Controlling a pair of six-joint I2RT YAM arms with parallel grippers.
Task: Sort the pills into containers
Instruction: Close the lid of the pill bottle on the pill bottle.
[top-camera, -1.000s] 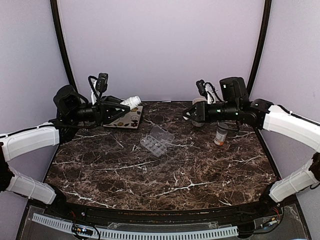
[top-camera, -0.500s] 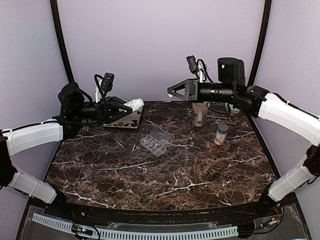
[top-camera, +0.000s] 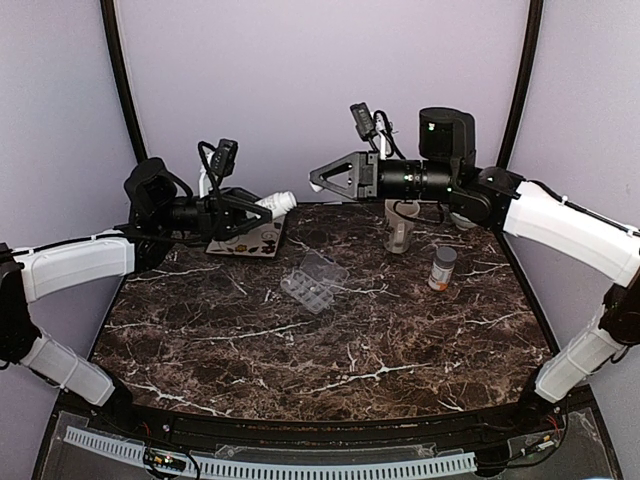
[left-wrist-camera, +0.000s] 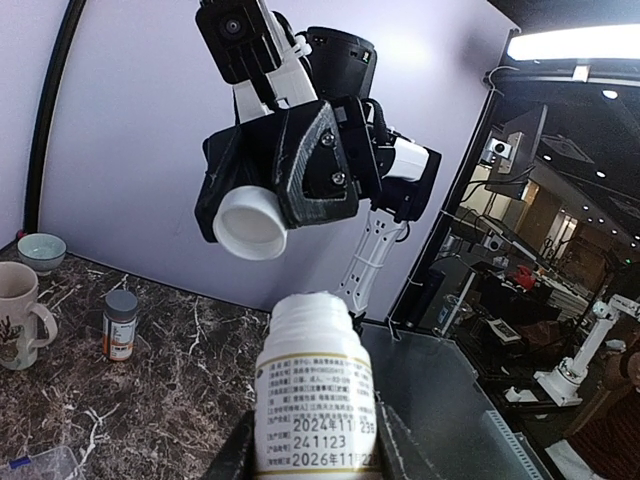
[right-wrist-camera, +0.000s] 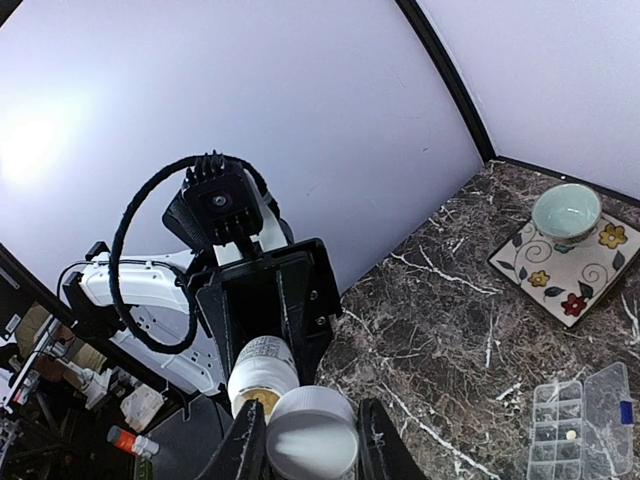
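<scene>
Recorded left end effector (top-camera: 262, 210) at upper left of the top view, raised off the worktop (top-camera: 350, 350), fingers closed around a white bottle (left-wrist-camera: 315, 395) with a printed label, neck pointing toward the other arm. Recorded right end effector (top-camera: 322, 179) at upper centre, likewise raised, pinching a round white cap (right-wrist-camera: 312, 432) between its fingers; cap near the bottle mouth and apart from it in the left wrist view. Located pill organizer (top-camera: 313, 280) flat on the worktop at centre frame, lid hinged open, two rows of clear cells; noted one small pale pill (right-wrist-camera: 570, 435) in one cell, other cells too small to judge. Listed orange bottle (top-camera: 442, 268) upright at right of centre, mug (top-camera: 398, 228) just behind it, and patterned tile (right-wrist-camera: 600, 265) carrying a small bowl (right-wrist-camera: 566, 210) at the far left of the worktop.
</scene>
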